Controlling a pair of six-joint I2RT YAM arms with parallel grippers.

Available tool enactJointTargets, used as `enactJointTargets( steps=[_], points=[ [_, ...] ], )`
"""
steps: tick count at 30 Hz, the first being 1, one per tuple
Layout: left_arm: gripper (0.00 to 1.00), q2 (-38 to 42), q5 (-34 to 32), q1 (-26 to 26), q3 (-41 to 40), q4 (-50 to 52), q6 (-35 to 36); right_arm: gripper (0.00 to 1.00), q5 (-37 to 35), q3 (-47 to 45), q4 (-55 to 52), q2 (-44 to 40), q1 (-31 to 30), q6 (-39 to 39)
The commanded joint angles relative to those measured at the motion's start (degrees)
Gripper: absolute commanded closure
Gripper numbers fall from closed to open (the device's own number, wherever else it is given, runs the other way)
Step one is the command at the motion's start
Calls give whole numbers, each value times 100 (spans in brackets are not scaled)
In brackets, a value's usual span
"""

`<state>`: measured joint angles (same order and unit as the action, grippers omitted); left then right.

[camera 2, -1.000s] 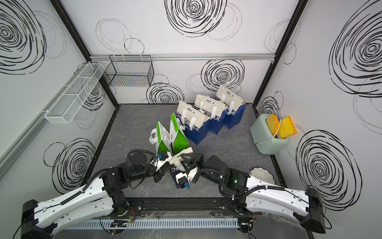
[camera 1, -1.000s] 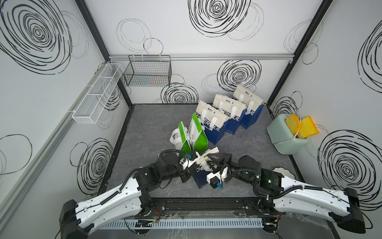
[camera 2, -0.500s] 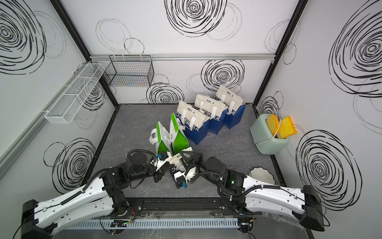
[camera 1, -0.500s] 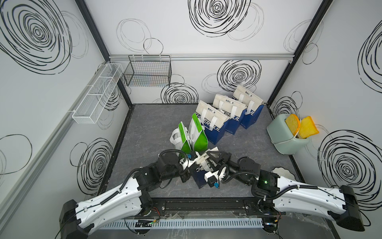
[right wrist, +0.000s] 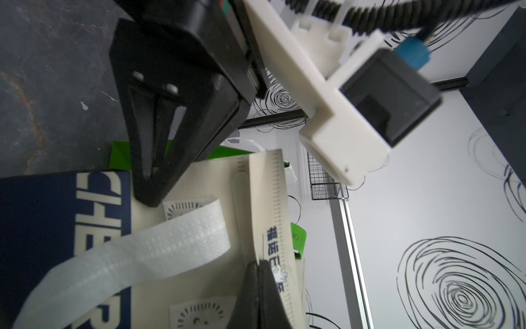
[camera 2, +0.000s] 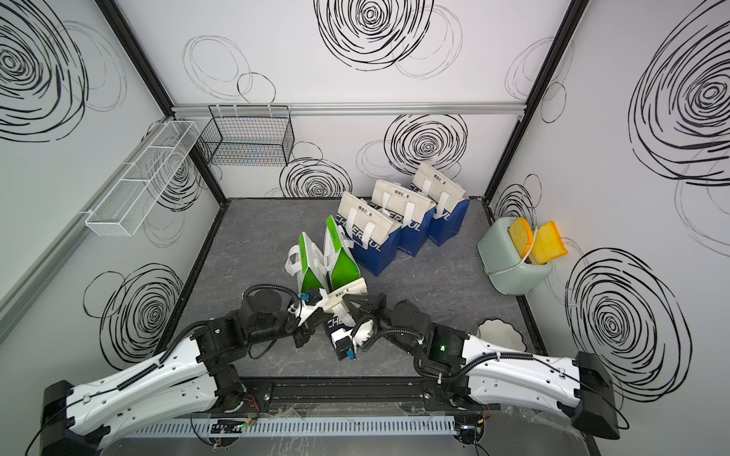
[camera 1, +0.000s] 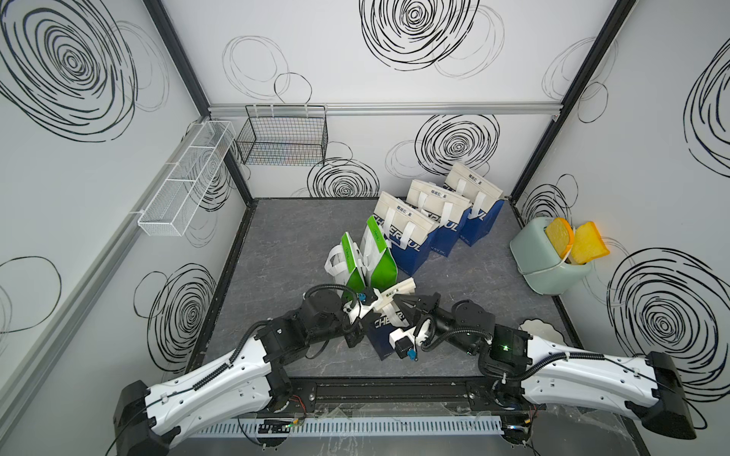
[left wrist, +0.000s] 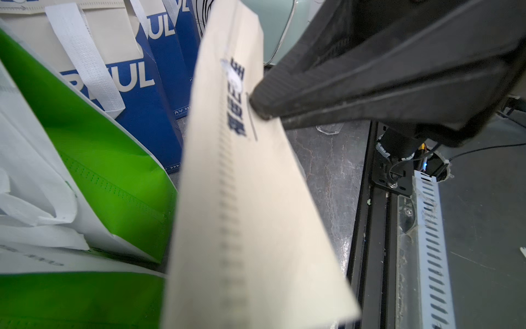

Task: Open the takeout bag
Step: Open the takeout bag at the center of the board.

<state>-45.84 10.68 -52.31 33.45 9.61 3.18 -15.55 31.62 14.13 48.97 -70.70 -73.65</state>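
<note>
My right pincer (right wrist: 259, 267) is clamped on the cream flap (right wrist: 266, 199) of the takeout bag (camera 1: 380, 331). My left pincer (right wrist: 150, 195), facing it, is clamped on the same top. The bag stands between them on the surface (camera 1: 300, 237), with green bags (camera 1: 382, 268) just beyond.

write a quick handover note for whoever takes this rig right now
Left gripper: jaws shut on the cream top of the takeout bag.
Right gripper: jaws shut on the edge of the cream flap, beside its printed text.
Bag stands at the front of the table, between both arms, just before the green bags.
Done: both grips set.
Left: pull the sides apart; the mouth looks flat, not yet open.
</note>
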Motion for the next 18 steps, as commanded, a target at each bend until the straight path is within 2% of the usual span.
enactJointTargets(
  steps=[1, 9, 18],
  points=[
    [100, -22, 122, 20, 32, 261, -2, 100, -23, 100, -6, 16, -22, 34],
    [100, -30, 149, 46, 39, 238, 3, 100, 129, 361, -377, 53, -14, 517],
    [100, -56, 140, 46, 30, 261, -10, 100, 687, 1080, -1071, 82, 279, 1584]
  ],
)
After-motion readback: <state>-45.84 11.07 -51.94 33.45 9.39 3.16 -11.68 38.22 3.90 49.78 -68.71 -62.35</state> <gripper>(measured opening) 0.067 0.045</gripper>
